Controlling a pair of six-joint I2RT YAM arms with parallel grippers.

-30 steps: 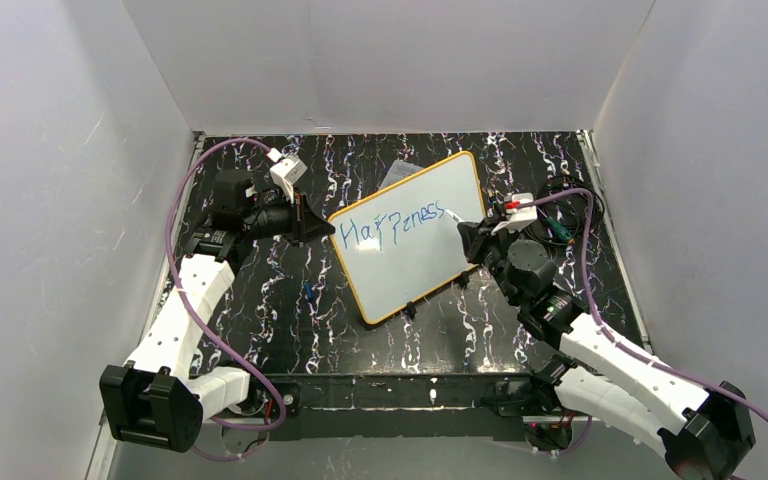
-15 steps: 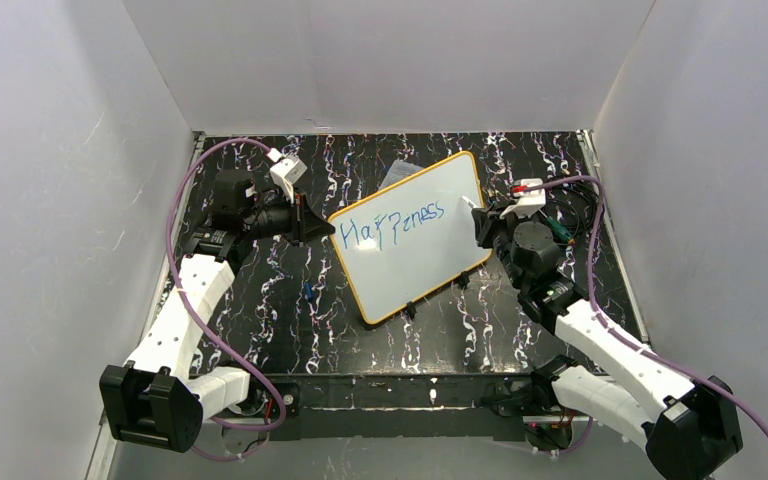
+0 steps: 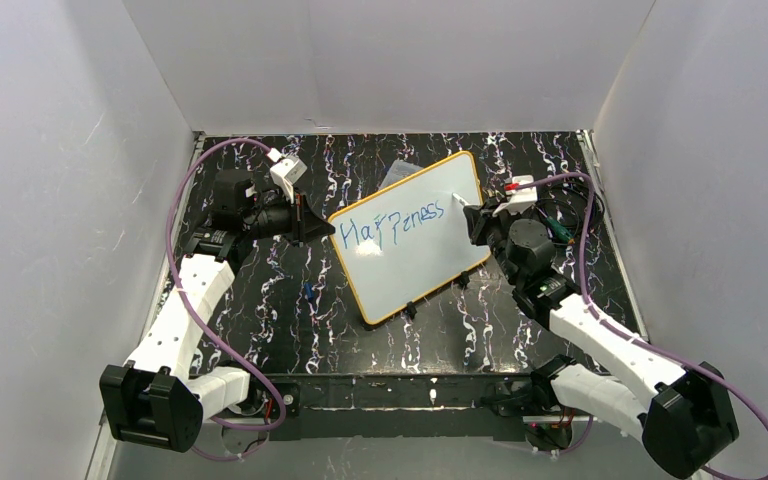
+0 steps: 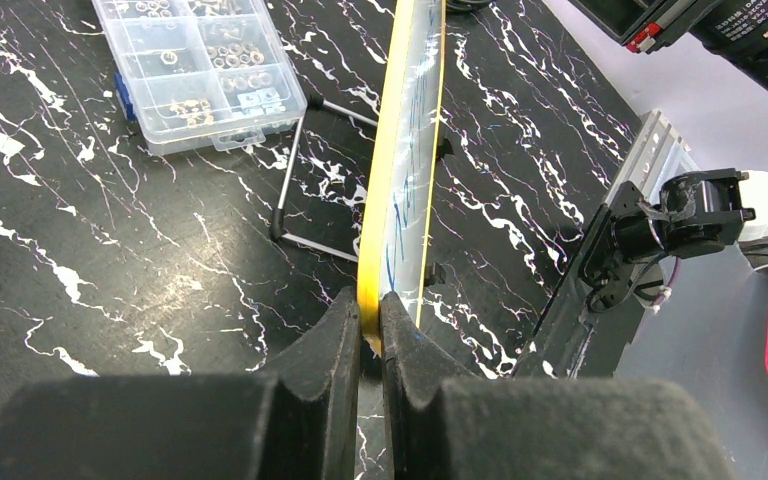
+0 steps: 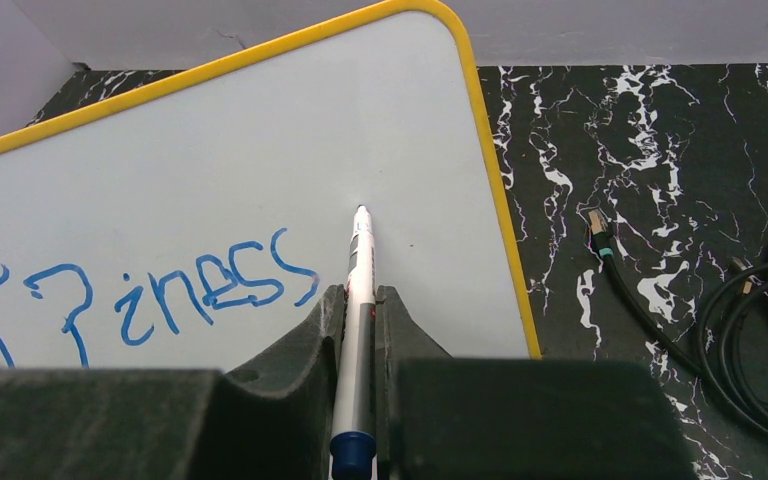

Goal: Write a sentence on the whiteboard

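The whiteboard is standing propped at a tilt on a thin wire stand in the middle of the black marbled table, turned at an angle between the 2 arms. The left gripper is pinching the board's yellow left edge, jaws closed tight on the frame. The right gripper is clamping a white marker between its 2 fingers, the tip sitting at the bare white just right of the writing; I cannot tell whether it is touching. The sentence is showing only 1 blue word so far, "Happiness". A clear compartment box is lying behind the board, mostly hidden from above, and black cables are trailing on the table past the board's right edge.
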